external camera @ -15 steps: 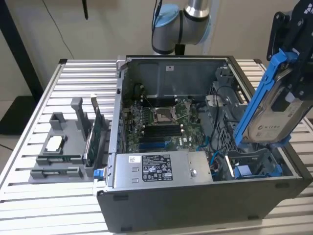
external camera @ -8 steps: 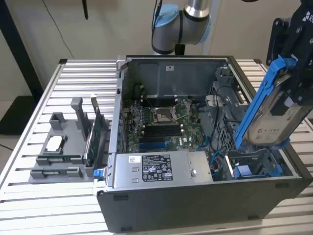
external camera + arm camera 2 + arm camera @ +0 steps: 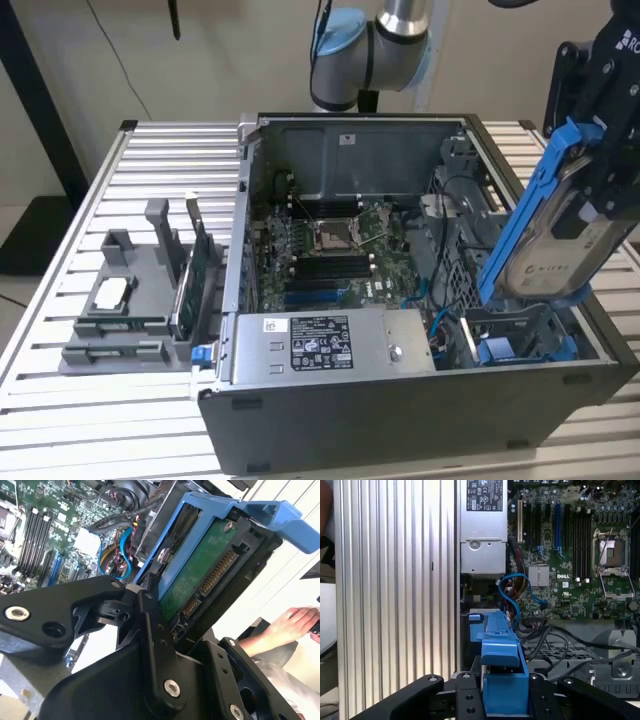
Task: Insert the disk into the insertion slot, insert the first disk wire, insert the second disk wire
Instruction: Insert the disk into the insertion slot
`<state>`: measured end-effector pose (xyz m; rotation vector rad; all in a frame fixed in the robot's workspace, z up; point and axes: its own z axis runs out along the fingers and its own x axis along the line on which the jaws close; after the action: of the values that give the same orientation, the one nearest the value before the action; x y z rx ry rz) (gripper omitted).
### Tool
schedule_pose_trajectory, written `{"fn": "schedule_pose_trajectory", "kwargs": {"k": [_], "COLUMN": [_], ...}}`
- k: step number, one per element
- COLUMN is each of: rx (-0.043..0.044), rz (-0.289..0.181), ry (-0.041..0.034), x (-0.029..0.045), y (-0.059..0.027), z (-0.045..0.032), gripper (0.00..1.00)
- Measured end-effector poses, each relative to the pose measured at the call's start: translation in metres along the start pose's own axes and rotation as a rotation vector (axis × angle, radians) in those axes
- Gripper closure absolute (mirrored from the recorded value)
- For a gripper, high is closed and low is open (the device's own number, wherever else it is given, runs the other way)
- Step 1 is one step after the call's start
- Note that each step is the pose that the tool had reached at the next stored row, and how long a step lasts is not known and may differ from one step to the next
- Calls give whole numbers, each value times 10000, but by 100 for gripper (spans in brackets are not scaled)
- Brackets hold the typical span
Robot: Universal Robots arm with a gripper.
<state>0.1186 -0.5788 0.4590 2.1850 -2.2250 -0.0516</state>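
Note:
The disk, silver-grey in its bright blue carrier frame, hangs tilted above the right end of the open computer case. My gripper is shut on it from above. In the second wrist view the disk's green circuit board and connector face the camera, and a black finger presses on the blue frame. The first wrist view has the carrier between the fingers, over the case's edge. Below the disk is the drive bay, the insertion slot, with a blue part in it. Blue wires curl beside the bay.
A grey labelled power-supply box lies along the case front, the motherboard behind it. A grey fixture with parts stands on the ribbed metal table at the exterior view's left. A person's hand rests beyond the disk.

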Motion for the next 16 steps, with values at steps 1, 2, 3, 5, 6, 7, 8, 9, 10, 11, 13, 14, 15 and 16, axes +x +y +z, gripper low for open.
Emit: {"fn": "schedule_pose_trajectory", "kwargs": {"k": [1,2,3,5,6,7,8,9,10,11,13,14,15,16], "rx": [0,0,0,-1,-1,-1,-1,-1,-1,-1,-2,-2,-2,-2], "rz": [0,-1,-2,-1,-1,-2,-1,-1,-2,-3,-3,-3,-3,-3], "ry": [-9,-16,-21,-28,-32,-38,-44,-51,-56,-63,-76,-83,-88,-101], "x": [0,0,0,0,0,0,0,0,0,0,0,0,0,0], "y": [-2,-6,-11,-20,-25,-28,-31,-35,-39,-44,-54,-63,-69,-71], "z": [7,15,24,41,49,58,65,71,76,83,101,113,127,144], "gripper": [67,67,67,67,67,67,67,67,67,67,67,67,67,67]}}
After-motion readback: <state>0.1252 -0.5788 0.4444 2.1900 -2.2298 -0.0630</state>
